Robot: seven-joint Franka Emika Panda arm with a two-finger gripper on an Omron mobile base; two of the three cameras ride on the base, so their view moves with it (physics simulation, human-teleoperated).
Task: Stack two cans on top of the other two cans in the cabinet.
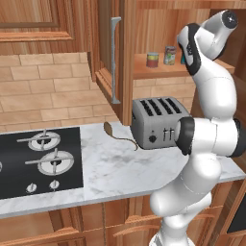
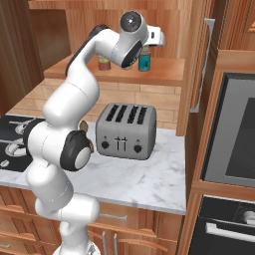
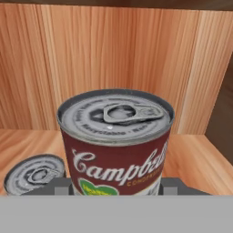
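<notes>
My gripper (image 3: 117, 186) is shut on a tin (image 3: 116, 145) with a silver pull-tab top and a red, green and pale label. I hold it upright in front of the cabinet's plank back wall, above the shelf (image 3: 195, 159). The silver top of another can (image 3: 34, 175) lies lower at its left. In the left base view a dark red can (image 1: 153, 59), a pale-labelled tin (image 1: 169, 55) and a sliver of the teal can (image 1: 182, 58) line the cabinet shelf (image 1: 158, 72). The right base view has the red can (image 2: 104, 63) and teal can (image 2: 145, 62) on either side of my wrist.
The cabinet door (image 1: 108, 43) stands open with its grey bar handle (image 1: 115, 60) facing out. A silver toaster (image 1: 156, 122) sits on the marble counter (image 1: 110, 168) below the shelf, a black hob (image 1: 38, 161) at its left. An oven column (image 2: 234, 134) rises at the right.
</notes>
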